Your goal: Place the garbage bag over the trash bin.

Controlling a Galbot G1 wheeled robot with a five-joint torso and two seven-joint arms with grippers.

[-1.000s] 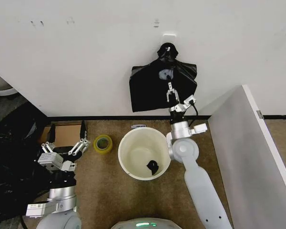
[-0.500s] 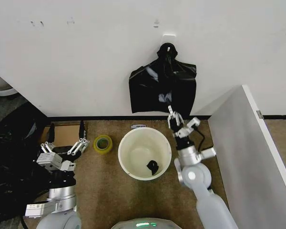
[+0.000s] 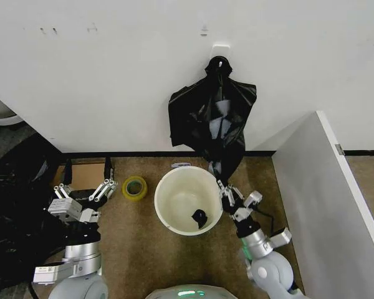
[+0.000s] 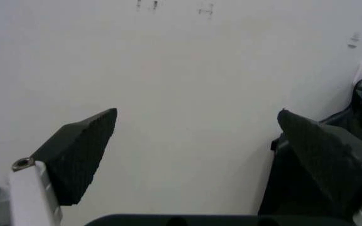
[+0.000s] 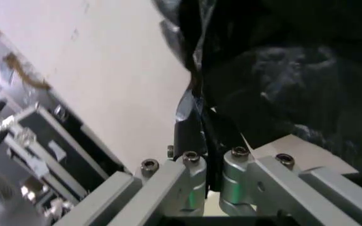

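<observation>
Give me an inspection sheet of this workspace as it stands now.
Surface: brown carpet floor against a white wall.
Job's things: garbage bag hangs from a wall hook, its lower end drawn down in a strand beside the trash bin; the bin holds a small black scrap.
Clutter: yellow tape roll, cardboard piece, dark heap of black material.
Grippers: right gripper shut on the bag's strand by the bin's rim; left gripper open, parked near the tape.
Cables: black cable on the right wrist.
Surroundings: grey panel.
</observation>
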